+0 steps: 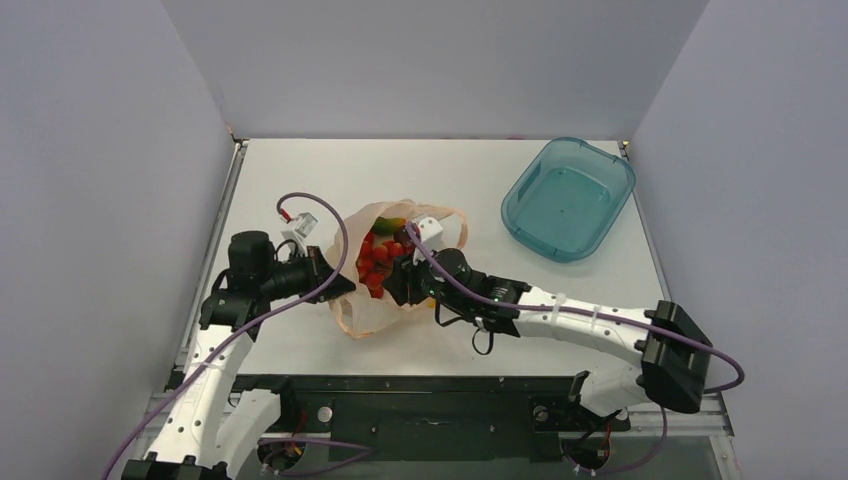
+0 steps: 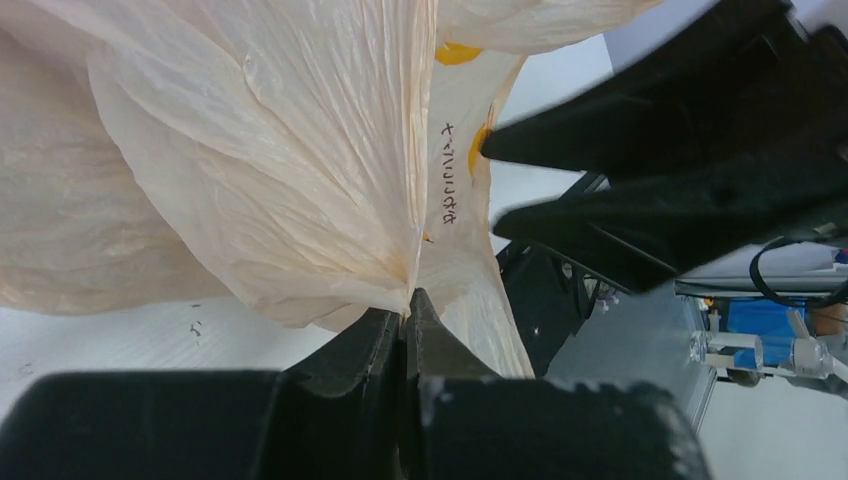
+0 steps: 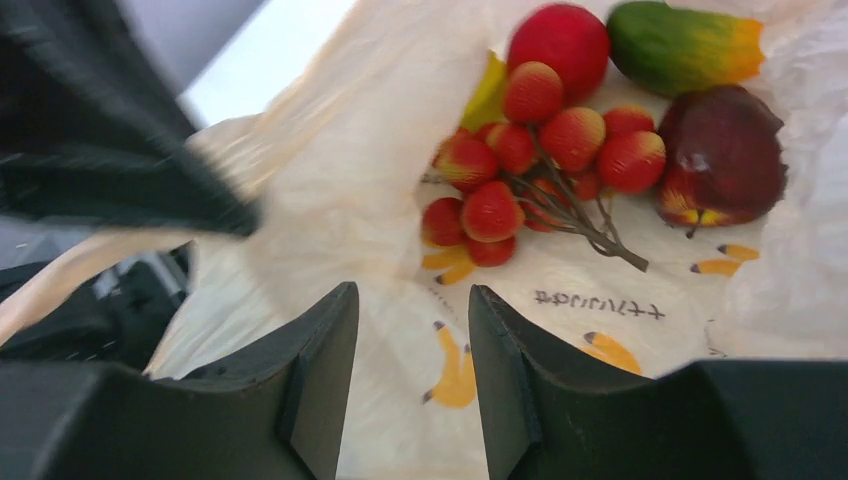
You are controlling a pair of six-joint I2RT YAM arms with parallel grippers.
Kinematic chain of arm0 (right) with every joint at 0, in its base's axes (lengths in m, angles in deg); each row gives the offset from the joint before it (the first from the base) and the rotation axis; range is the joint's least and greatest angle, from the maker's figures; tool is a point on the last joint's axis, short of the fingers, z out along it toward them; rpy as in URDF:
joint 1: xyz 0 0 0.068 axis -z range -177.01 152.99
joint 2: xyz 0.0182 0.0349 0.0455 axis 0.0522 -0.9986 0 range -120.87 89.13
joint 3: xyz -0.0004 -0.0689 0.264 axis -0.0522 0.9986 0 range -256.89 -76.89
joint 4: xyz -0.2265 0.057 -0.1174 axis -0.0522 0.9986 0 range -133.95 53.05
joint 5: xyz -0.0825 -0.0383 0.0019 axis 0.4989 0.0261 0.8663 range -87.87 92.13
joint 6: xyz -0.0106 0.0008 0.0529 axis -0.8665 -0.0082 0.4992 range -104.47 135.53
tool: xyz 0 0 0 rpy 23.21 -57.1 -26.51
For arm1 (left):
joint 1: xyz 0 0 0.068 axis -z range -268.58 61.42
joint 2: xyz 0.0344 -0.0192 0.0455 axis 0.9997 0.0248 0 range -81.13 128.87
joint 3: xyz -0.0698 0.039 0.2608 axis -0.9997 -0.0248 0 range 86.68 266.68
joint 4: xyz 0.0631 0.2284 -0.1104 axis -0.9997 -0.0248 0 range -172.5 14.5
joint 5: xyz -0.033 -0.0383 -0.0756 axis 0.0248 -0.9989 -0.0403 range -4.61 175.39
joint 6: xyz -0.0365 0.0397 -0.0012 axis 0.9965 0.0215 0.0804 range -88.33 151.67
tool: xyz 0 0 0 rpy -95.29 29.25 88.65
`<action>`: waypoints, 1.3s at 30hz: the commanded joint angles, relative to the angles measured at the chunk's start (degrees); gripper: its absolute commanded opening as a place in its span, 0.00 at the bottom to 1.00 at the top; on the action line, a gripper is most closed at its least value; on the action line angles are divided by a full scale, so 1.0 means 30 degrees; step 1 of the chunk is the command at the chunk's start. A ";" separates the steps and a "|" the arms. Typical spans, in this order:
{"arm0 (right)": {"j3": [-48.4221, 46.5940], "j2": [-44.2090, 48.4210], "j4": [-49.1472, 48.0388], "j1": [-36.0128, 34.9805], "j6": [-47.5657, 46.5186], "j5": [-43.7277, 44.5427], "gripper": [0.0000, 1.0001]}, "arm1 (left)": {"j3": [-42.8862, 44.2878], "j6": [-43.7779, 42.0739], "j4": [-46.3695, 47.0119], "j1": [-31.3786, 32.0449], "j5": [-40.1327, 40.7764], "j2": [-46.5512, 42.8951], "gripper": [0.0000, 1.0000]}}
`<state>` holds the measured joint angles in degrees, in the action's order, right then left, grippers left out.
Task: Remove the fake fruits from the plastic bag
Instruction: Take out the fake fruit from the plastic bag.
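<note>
Left wrist: left hand (image 2: 408,305) clamped on plastic bag (image 2: 250,150); right hand (image 3: 412,296) fingers apart, near berry cluster (image 3: 540,150)

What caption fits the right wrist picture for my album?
Right fingers open, facing into the plastic bag, with berry cluster, red ball, maroon fruit and mango inside.

You're counting one plastic bag (image 1: 365,315), one teal tub (image 1: 567,200), and five fake fruits (image 1: 378,255) showing: one berry cluster (image 3: 540,160), one red ball (image 3: 560,38), one maroon fruit (image 3: 722,155), one green-orange mango (image 3: 685,45), one half-hidden yellow piece (image 3: 488,92).
</note>
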<state>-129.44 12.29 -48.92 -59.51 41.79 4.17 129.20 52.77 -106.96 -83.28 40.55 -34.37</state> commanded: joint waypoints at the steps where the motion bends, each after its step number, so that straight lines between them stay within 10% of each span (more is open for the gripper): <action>1: -0.1605 -0.2515 0.0264 0.0740 0.0992 0.1468 0.41 | -0.0557 -0.0283 0.0533 0.1096 0.0199 -0.0560 0.00; 24: -0.1204 -0.6864 -0.1496 0.3731 0.5646 0.3691 0.60 | -0.0411 0.0151 -0.0088 0.3220 0.3700 -0.0995 0.00; 39: -0.2374 -0.9606 -0.4532 0.4094 0.7327 0.0525 0.41 | -0.0451 0.0242 -0.0113 0.3370 0.4086 -0.0910 0.00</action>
<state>-134.21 -16.10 -55.17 -47.03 62.81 10.29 127.19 53.54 -107.49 -73.29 52.20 -37.21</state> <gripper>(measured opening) 0.453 0.006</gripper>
